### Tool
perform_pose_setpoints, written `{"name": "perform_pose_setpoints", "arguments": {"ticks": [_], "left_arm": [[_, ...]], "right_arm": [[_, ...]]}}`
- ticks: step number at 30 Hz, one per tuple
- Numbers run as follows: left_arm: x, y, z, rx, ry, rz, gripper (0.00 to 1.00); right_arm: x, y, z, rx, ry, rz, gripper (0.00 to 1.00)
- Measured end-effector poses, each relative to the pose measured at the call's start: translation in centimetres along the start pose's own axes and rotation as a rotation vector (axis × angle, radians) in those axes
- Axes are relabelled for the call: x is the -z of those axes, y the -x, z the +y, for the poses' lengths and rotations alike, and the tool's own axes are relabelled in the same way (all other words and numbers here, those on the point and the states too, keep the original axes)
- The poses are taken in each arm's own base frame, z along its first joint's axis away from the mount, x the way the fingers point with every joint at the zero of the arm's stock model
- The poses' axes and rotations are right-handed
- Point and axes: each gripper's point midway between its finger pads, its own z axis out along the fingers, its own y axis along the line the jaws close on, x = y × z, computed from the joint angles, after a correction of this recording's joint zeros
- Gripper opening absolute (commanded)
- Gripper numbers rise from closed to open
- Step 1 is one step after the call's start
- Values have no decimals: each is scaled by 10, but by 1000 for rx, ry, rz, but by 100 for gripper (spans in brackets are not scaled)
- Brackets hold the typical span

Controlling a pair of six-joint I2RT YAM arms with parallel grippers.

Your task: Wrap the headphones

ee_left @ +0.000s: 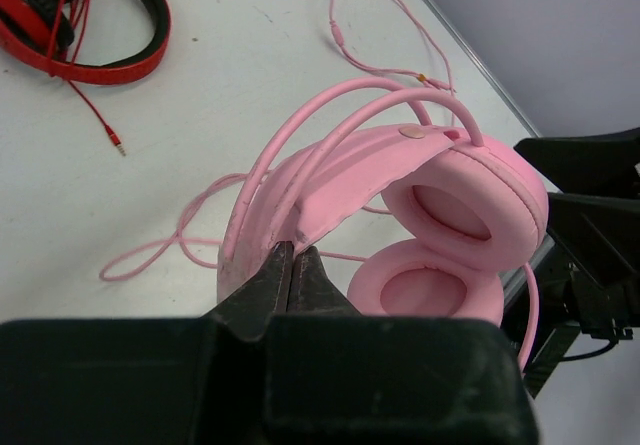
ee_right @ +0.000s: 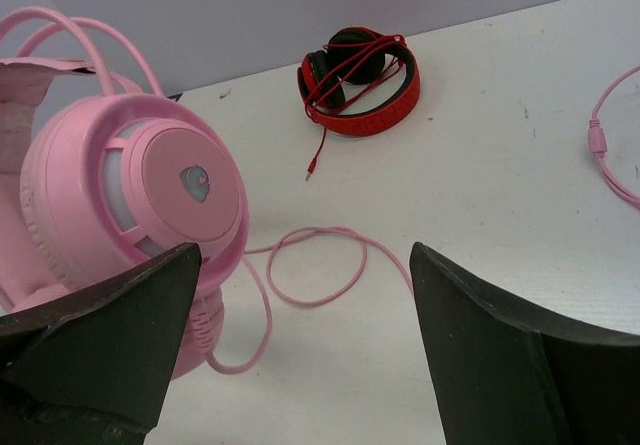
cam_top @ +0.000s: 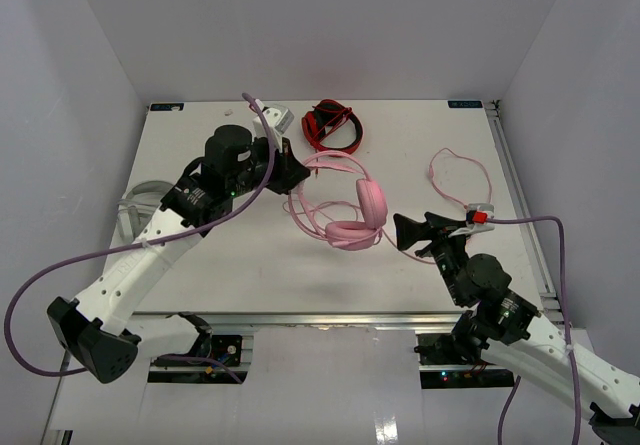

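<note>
The pink headphones point(cam_top: 352, 208) hang by their headband from my left gripper point(cam_top: 296, 179), which is shut on the padded band point(ee_left: 330, 190) in the left wrist view. The two ear cups point(ee_left: 465, 205) face each other below the band. Their thin pink cable point(cam_top: 460, 177) trails over the table to the right, with a loop near the cups point(ee_right: 310, 265). My right gripper point(cam_top: 415, 232) is open and empty just right of the cups. In the right wrist view its fingers point(ee_right: 110, 335) stand wide apart, and one ear cup point(ee_right: 150, 180) is close at the left.
Red-and-black headphones point(cam_top: 335, 125) lie at the back centre, with a red cable and plug point(ee_right: 312, 173). Light grey-white headphones point(cam_top: 138, 207) lie at the left, partly under my left arm. White walls enclose the table point(cam_top: 250, 260) on three sides.
</note>
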Motion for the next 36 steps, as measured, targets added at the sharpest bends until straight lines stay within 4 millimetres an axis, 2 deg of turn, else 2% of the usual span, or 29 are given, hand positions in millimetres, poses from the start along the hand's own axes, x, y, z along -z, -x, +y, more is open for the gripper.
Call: {"name": "perform_pose_setpoints", "arguments": {"ticks": [5,10,12,14,20,25,27,30,36], "left_arm": [[-1,-3,-7,-12,-48,12,0],[-13,-15,-1,9,-33,47,0],[-28,-28,10,23,5,88,0],[-46,-51,26,39,58,153,0],[-88,-129,73,64,203,371,0],[-98,-152,93,73,272,426,1],[-99,-157,100,71,304,439,10],[-100,-168,112,69,366,470,30],[-100,-203,140,62,507,570,49]], "right_arm": [[2,6,1,-16,9,-19,92],[3,7,1,-20,11,-23,93],[3,6,1,-19,11,-23,93],[3,5,0,-17,10,-20,93],[3,3,0,-15,9,-17,93],[4,5,0,-22,13,-26,93],[4,6,0,-23,13,-27,93],[4,6,0,-23,13,-27,93],[5,7,0,-25,15,-30,93]]}}
